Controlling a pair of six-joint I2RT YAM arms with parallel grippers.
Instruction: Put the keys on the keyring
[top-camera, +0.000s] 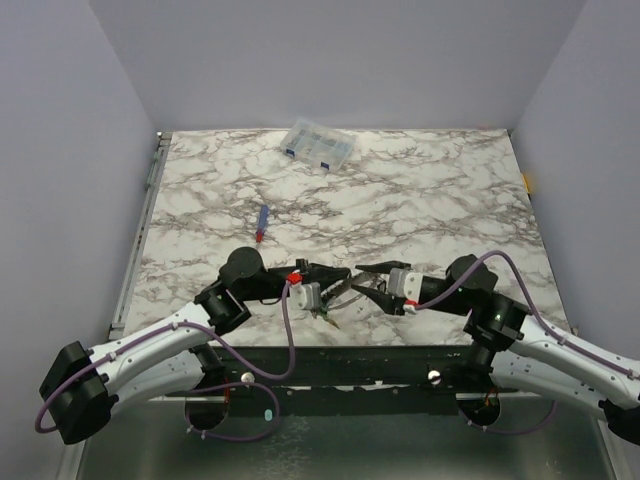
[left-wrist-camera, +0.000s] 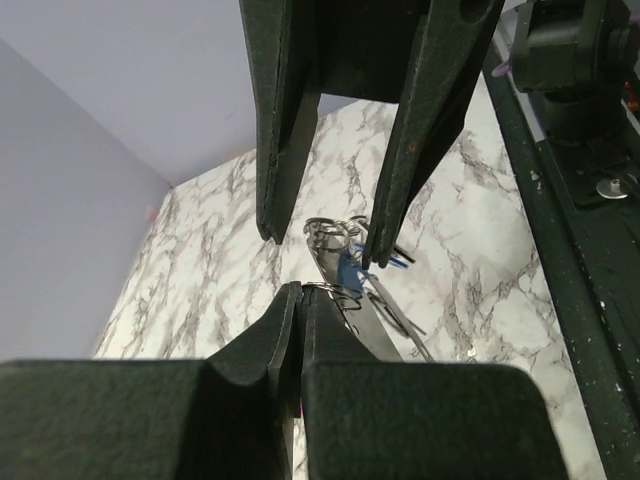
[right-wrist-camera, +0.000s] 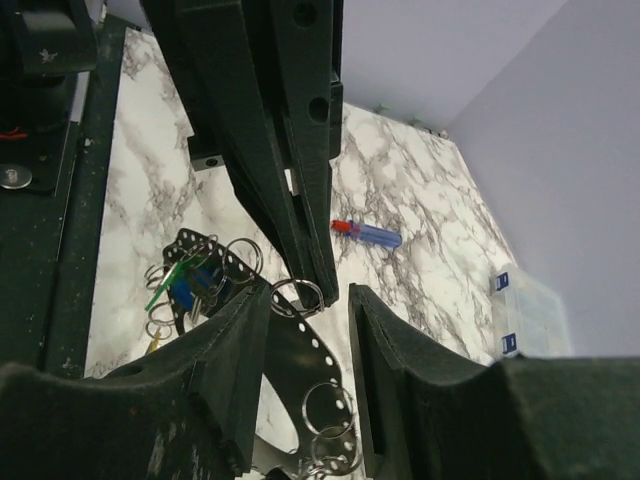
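the left pincer (left-wrist-camera: 302, 292) is closed, and a thin metal ring (right-wrist-camera: 297, 297) sits right at its tips. the right pincer (left-wrist-camera: 322, 246) faces it with its 2 fingers apart and nothing held between them. the keys (right-wrist-camera: 188, 285) hang in 1 bunch from the left pincer, at the lower centre of the top view, just under both pincers. a screwdriver (top-camera: 262, 222) lies above them, and a clear box (top-camera: 318, 146) is at the upper centre.
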